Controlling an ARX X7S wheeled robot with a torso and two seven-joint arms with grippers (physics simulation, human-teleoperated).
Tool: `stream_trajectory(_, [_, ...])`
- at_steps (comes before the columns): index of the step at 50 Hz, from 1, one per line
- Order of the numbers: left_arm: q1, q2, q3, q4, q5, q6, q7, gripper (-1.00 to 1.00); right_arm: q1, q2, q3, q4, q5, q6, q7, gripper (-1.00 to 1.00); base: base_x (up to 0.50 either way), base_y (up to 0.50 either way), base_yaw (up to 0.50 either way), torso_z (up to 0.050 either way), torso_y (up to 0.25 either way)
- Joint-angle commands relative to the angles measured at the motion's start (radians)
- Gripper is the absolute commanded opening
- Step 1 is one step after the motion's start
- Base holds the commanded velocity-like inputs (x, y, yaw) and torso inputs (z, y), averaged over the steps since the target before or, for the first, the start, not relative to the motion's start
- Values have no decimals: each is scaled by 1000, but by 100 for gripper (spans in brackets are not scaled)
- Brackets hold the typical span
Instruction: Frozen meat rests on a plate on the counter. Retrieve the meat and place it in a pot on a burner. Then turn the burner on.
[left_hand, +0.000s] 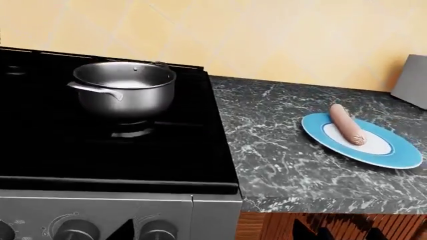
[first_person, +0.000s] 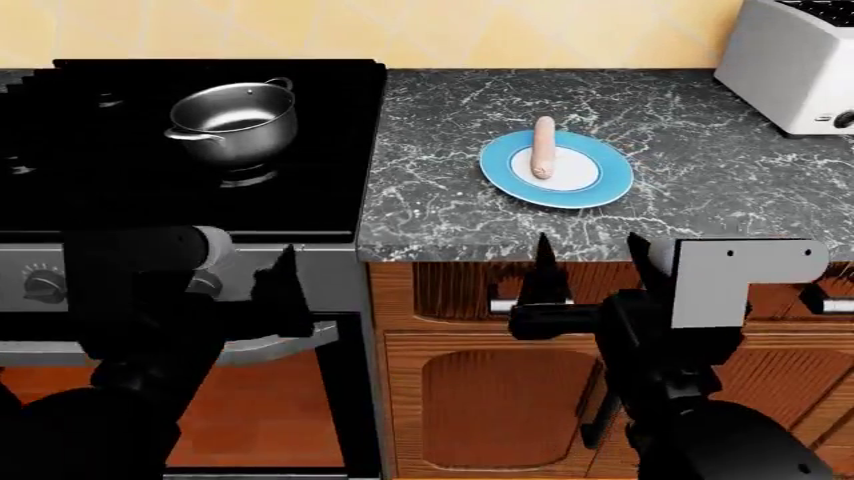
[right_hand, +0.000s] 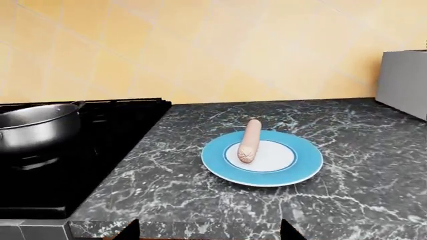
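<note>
The pale-pink frozen meat (first_person: 543, 146) (right_hand: 250, 140) (left_hand: 347, 124) lies on the blue-rimmed plate (first_person: 587, 190) (right_hand: 303, 167) (left_hand: 393, 155) on the dark marbled counter (first_person: 441, 190). The steel pot (first_person: 238, 118) (left_hand: 124, 86) (right_hand: 33, 127) stands empty on a rear burner (first_person: 248, 178) (left_hand: 132, 131) of the black stove. My right gripper (first_person: 591, 268) (right_hand: 208, 231) is open, in front of the counter edge, below and short of the plate. My left gripper (left_hand: 213, 232) is open too, low in front of the stove's knob panel, one finger (first_person: 284, 285) showing in the head view. Neither holds anything.
A white toaster (first_person: 798, 62) (right_hand: 403, 80) stands at the counter's back right. Stove knobs (left_hand: 158, 231) (first_person: 40, 285) line the grey front panel. Reddish wood cabinets (first_person: 454, 400) sit under the counter, and a yellow tiled wall (right_hand: 200, 45) closes the back.
</note>
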Motion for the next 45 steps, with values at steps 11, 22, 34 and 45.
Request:
stream_trajectory(11, [-227,-150,-84,-99,-566,-98,-392,100,209,61,122,-79,365,249,156,100,500,0,0,0,0])
stream_trajectory(22, [-213,-166,-64,-91,-534,-68,-366,100,195,88,74,-54,358,186,175,100,500,0,0,0,0])
stream_trajectory(34, [-207,-185,-44,-83,-507,-42,-342,100,204,82,60,2,345,178,227,100,332,0,0,0,1])
stream_trajectory(45, [-192,-196,-64,-78,-506,3,-301,100,301,44,89,163,356,243,300,100,0,0,0,0,0])
